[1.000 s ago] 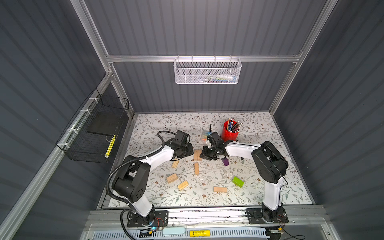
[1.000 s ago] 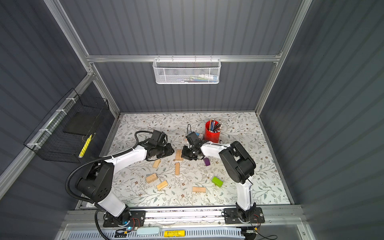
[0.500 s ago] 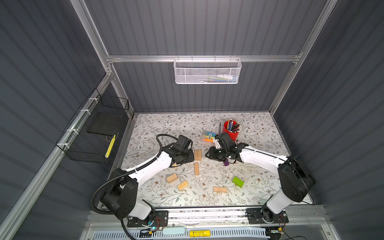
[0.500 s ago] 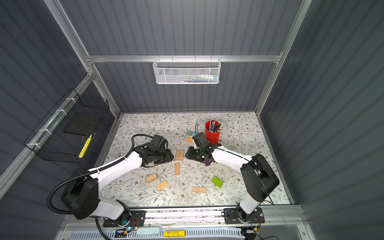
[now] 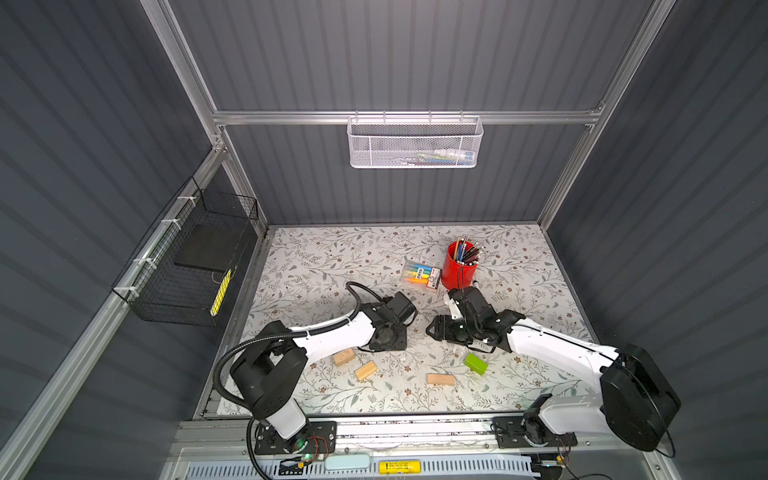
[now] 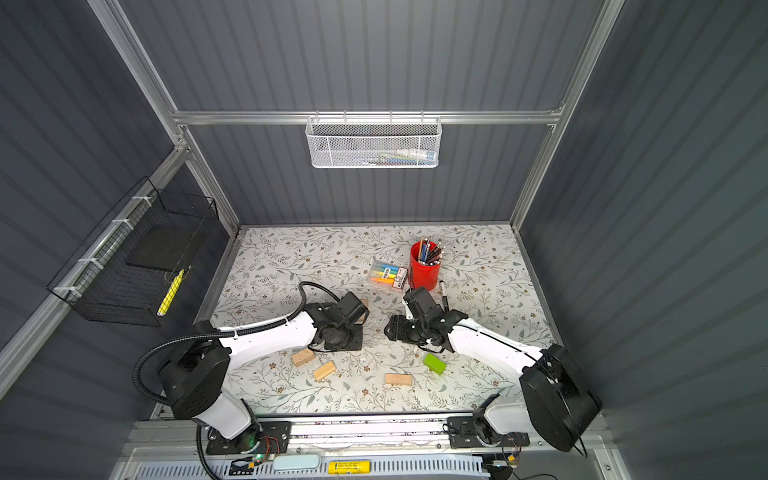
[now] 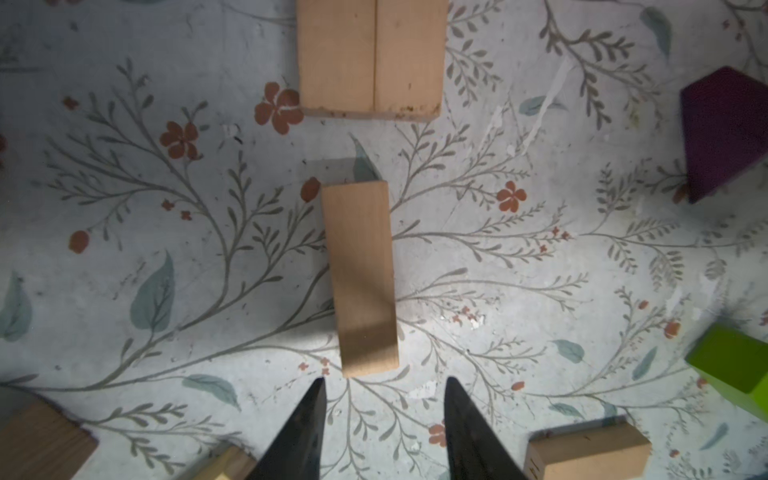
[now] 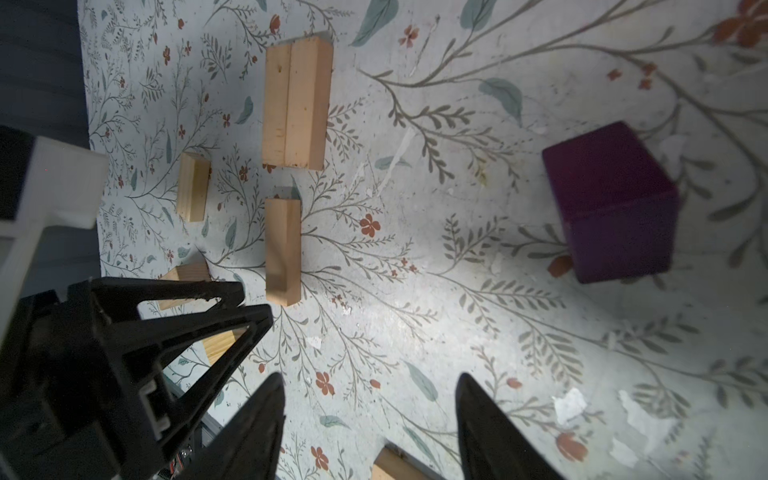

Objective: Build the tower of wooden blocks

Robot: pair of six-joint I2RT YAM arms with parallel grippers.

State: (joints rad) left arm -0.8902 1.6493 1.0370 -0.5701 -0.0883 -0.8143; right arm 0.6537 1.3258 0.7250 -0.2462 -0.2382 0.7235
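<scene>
Left wrist view: spread, empty left pincer [image 7: 385, 388]; straight ahead at its 12 o'clock, flat on the worktop [image 7: 166, 187], a tan block [image 7: 359, 278]. Spread, empty right pincer [image 8: 370, 382] too. Probably light, hard, a bit slippy: best to pinch its long sides, midway.

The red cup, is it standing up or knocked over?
Standing up. In both top views the red cup sits on its base, mouth upward, with pencils poking out the top.
</scene>
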